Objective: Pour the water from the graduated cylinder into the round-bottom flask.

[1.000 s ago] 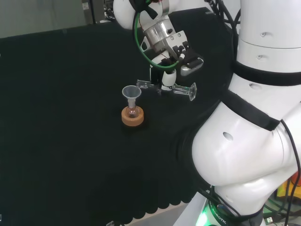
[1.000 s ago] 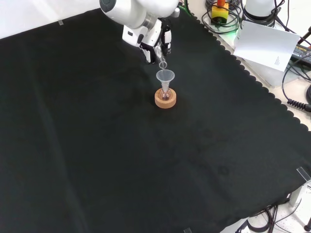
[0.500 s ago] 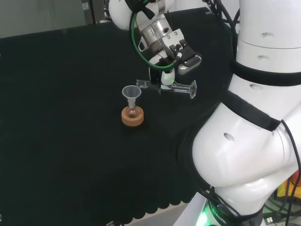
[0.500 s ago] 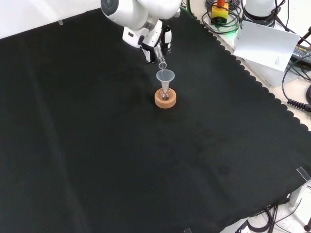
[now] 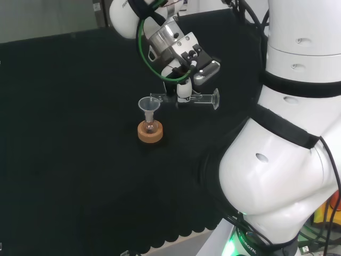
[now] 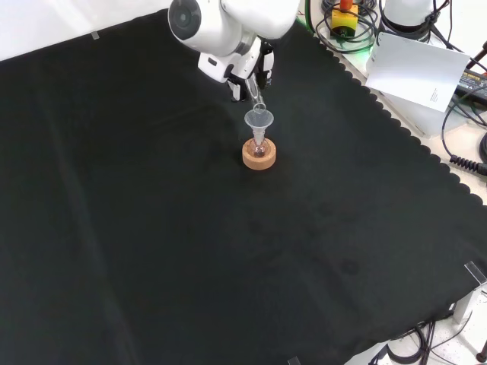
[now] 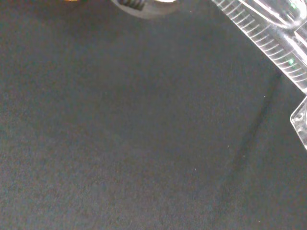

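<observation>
Front view, nearest us: the round-bottom flask (image 6: 259, 150) sits upright in its cork ring (image 6: 259, 157) mid-cloth, a clear funnel (image 6: 259, 121) standing in its neck. Just behind and above, the graduated cylinder (image 5: 187, 99) lies almost level in the air, its mouth right at the funnel's rim and its foot pointing toward the arm. The hand (image 5: 184, 88) has its fingers curled round the cylinder's middle.
</observation>
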Tool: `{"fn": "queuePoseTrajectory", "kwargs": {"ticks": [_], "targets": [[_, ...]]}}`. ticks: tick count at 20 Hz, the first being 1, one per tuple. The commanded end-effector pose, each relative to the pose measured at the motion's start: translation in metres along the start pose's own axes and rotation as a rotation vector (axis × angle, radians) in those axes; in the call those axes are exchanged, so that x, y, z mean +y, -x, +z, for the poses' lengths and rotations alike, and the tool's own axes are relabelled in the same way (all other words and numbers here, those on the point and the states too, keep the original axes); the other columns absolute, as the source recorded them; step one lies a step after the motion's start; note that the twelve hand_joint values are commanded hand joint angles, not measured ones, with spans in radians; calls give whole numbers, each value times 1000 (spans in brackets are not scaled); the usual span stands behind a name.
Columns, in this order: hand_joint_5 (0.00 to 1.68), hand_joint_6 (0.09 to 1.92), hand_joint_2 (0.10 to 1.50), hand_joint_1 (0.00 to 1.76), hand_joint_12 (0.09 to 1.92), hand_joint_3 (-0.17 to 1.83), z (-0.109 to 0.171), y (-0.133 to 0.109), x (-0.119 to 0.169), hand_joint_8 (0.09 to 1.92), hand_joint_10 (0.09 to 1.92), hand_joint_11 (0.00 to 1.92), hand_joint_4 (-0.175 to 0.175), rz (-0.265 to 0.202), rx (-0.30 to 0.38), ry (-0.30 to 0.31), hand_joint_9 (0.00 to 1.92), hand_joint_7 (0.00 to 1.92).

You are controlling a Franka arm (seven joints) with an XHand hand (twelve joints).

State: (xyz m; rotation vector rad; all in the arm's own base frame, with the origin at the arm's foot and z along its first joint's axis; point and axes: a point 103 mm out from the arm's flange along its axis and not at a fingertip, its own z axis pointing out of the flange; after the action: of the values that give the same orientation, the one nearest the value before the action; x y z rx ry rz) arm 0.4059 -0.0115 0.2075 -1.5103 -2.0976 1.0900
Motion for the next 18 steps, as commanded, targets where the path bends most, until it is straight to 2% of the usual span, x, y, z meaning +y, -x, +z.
{"fn": "queuePoseTrajectory", "kwargs": {"ticks": [1,13,16,18], "targets": [[928,1080,1147,1118,761,-3,-6,-9,-1,408,87,1289,-112,12,-33,-20,1441,1211],[929,1077,1146,1120,757,-2,-14,-17,-5,398,87,1292,-115,41,-71,-55,1442,1215],[930,1077,1146,1120,757,-2,-12,-11,-8,397,87,1293,-115,34,-66,-50,1443,1216],[930,1077,1145,1120,756,-2,-5,6,-14,396,87,1293,-115,16,-42,-30,1443,1216]]}}
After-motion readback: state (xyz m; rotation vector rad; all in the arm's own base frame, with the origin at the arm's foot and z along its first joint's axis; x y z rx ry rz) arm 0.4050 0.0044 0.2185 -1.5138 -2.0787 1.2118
